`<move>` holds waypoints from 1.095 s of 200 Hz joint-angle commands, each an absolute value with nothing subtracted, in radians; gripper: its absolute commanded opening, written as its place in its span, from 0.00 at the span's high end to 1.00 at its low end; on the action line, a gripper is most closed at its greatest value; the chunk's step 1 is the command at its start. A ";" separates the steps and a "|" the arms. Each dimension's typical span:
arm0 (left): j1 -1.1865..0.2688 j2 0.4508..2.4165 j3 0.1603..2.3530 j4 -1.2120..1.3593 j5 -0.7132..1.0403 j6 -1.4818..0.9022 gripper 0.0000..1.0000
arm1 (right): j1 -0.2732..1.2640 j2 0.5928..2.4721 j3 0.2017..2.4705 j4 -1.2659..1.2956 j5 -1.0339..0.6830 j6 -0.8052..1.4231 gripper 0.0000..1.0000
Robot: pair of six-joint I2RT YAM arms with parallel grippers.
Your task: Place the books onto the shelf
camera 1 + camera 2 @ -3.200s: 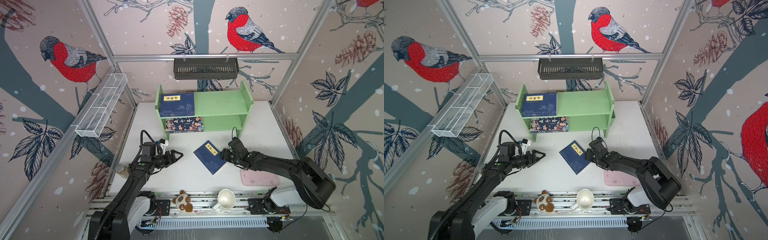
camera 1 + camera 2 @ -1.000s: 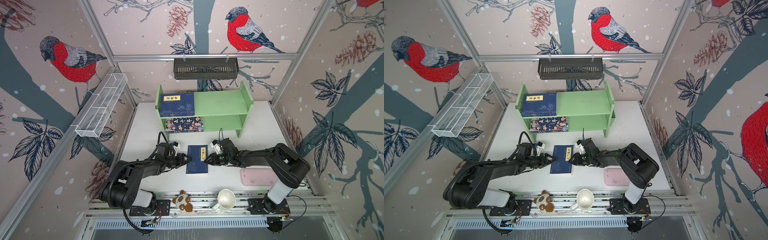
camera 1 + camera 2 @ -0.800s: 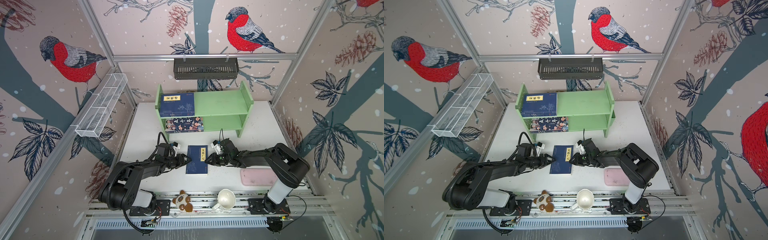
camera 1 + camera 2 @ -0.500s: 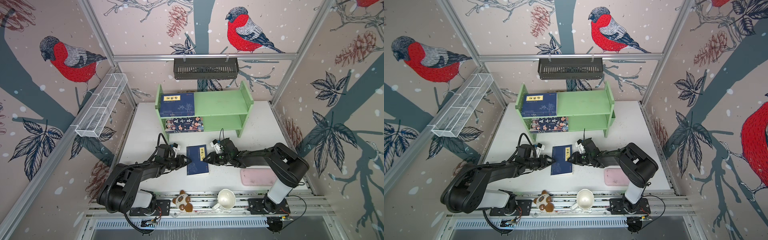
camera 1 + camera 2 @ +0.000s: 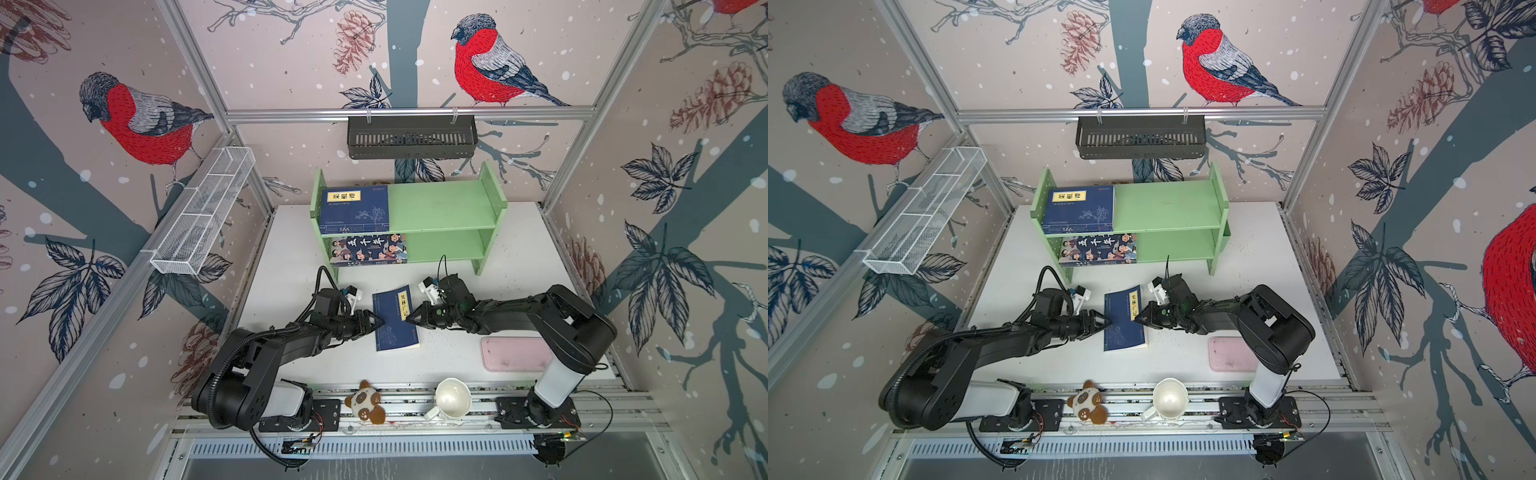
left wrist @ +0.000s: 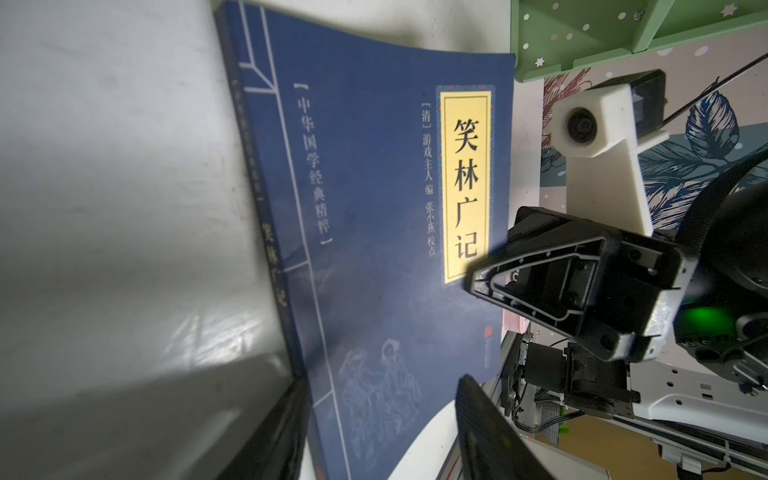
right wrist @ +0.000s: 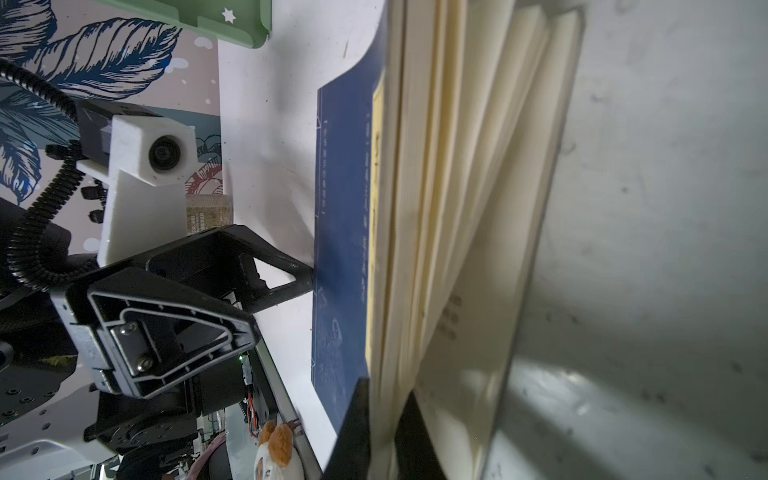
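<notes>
Because the loose book (image 5: 395,318) is a thin paperback, we think it is light but floppy, and its smooth cover may slip. It lies on the white worktop (image 5: 519,257), in front of the shelf (image 5: 440,210) and between our two arms. Our right fingers (image 7: 353,428) are pinched tight on the side where the pages open. They seem to hold only the cover and some pages, because the other pages fan out loose beside them. If we lift it like that, we think the rest could sag or flap open, and a page could tear. The spine is the stiff part, so that looks like the best place to take hold, or else all the pages together. Our left fingers (image 6: 490,432) are apart and pinch nothing: one is over the cover and one sits low beside the spine. The shelf has two books lying flat at the end nearer our left arm, a navy book (image 5: 355,210) on the top board and a book with cartoon figures (image 5: 369,249) on the lower board. The rest of both boards is bare. We see nothing in the black basket (image 5: 411,137) on the back rail or in the white wire basket (image 5: 203,216) on the side wall. The pink tray (image 5: 515,353) and the white cup (image 5: 452,398) look empty too.
</notes>
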State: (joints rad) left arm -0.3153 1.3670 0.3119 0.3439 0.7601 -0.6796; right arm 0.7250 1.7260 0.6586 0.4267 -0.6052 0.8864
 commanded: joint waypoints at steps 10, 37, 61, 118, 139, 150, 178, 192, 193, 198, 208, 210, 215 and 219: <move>-0.319 1.327 0.329 0.318 0.754 -0.640 0.38 | 0.724 1.706 0.670 0.452 -0.638 0.877 0.98; -0.295 1.224 0.342 0.215 0.681 -0.574 0.32 | 0.712 1.656 0.669 0.435 -0.663 0.866 0.98; -0.250 1.132 0.341 0.187 0.714 -0.574 0.31 | 0.705 1.590 0.681 0.385 -0.701 0.832 0.99; -0.179 1.010 0.327 0.157 0.758 -0.579 0.25 | 0.700 1.473 0.763 0.157 -0.802 0.689 0.99; -0.166 0.997 0.320 0.194 0.812 -0.617 0.23 | 0.699 1.441 0.792 0.071 -0.825 0.634 0.99; -0.165 0.992 0.308 0.241 0.852 -0.654 0.24 | 0.699 1.426 0.807 0.046 -0.850 0.614 0.99; -0.164 0.989 0.265 0.459 0.999 -0.847 0.29 | 0.704 1.409 0.849 -0.036 -0.888 0.552 0.99; -0.164 0.980 0.264 0.469 1.014 -0.859 0.31 | 0.705 1.399 0.857 -0.039 -0.911 0.539 0.99; -0.164 0.979 0.264 0.469 1.014 -0.859 0.31 | 0.705 1.397 0.857 -0.039 -0.914 0.538 0.99; -0.164 0.975 0.264 0.468 1.014 -0.858 0.32 | 0.706 1.397 0.863 -0.045 -0.919 0.531 0.99; -0.164 0.970 0.265 0.473 1.020 -0.860 0.41 | 0.707 1.396 0.881 -0.077 -0.925 0.503 0.99; -0.164 0.968 0.265 0.478 1.022 -0.863 0.42 | 0.707 1.398 0.886 -0.083 -0.925 0.497 0.99; -0.164 0.967 0.265 0.492 1.028 -0.875 0.44 | 0.708 1.399 0.894 -0.094 -0.928 0.483 0.99; -0.165 0.965 0.263 0.503 1.032 -0.886 0.45 | 0.708 1.398 0.898 -0.097 -0.932 0.477 0.99</move>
State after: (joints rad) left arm -0.1673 0.9752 0.2661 0.3801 0.9653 -0.8116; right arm 0.7059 1.4048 0.8639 -0.0460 -0.8742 0.5655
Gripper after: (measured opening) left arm 0.577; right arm 0.101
